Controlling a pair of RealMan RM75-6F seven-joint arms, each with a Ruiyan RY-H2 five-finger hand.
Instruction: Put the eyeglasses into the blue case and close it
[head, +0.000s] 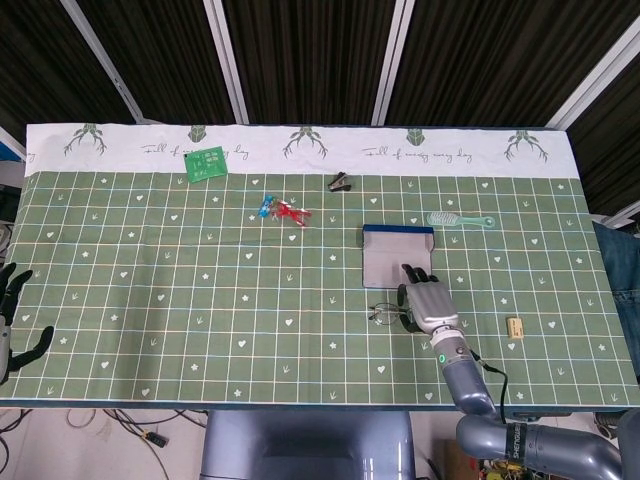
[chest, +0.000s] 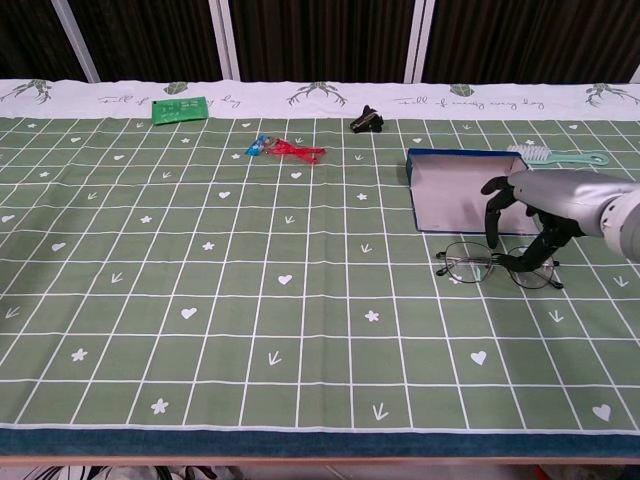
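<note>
The eyeglasses (chest: 482, 265) lie folded on the green gridded cloth, just in front of the blue case (chest: 452, 190), which lies open with its grey lining up. My right hand (chest: 545, 208) hovers over the right half of the glasses, fingers (chest: 492, 222) hanging down apart and the thumb reaching the frame near the right lens. I cannot tell whether it grips the frame; the glasses still rest flat on the cloth. From the head view, the right hand (head: 429, 303) covers part of the glasses (head: 384, 314) below the case (head: 396, 258). My left hand (head: 12, 310) is at the far left edge, fingers spread, holding nothing.
A mint hairbrush (head: 459, 219) lies right of the case's far end. A small tan block (head: 515, 326) sits right of my right hand. Farther back are a black clip (head: 340, 182), a red and blue item (head: 283, 211) and a green card (head: 207, 162).
</note>
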